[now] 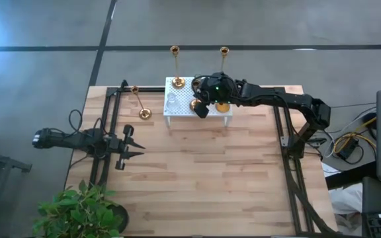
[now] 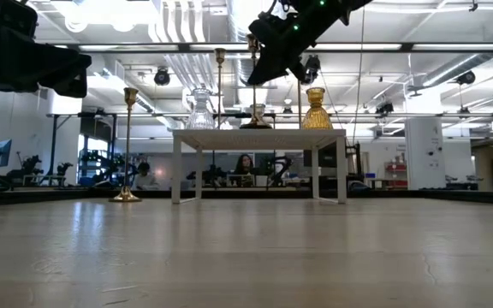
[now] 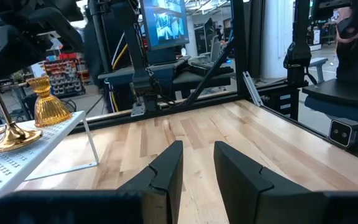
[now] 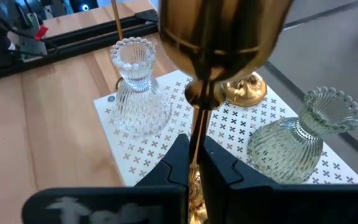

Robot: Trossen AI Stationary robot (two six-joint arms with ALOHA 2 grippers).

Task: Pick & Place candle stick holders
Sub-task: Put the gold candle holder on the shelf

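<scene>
The white rack [image 1: 177, 109] stands under the right pincer [image 4: 194, 163], which pinches the thin stem of a tall brass candlestick [image 4: 219, 43], probably to lift it upright without tipping. Two glass holders [image 4: 137, 90] flank it. The left pincer [image 3: 197, 165] waits spread over the wooden table [image 1: 204, 178]; a workshop lies beyond.

brass: I count a tall thin-stemmed holder [image 1: 139, 102] upright on the tabletop beside the rack, two more tall ones [image 1: 176, 66] [image 1: 223, 63] upright on it | another brass stem [image 4: 197, 134] pinched in my right fingers [image 4: 194, 163], above the rack | squat gold one [image 2: 316, 109] on it | clear glass pair [image 4: 137, 87] [image 4: 300, 140] upright there too
</scene>
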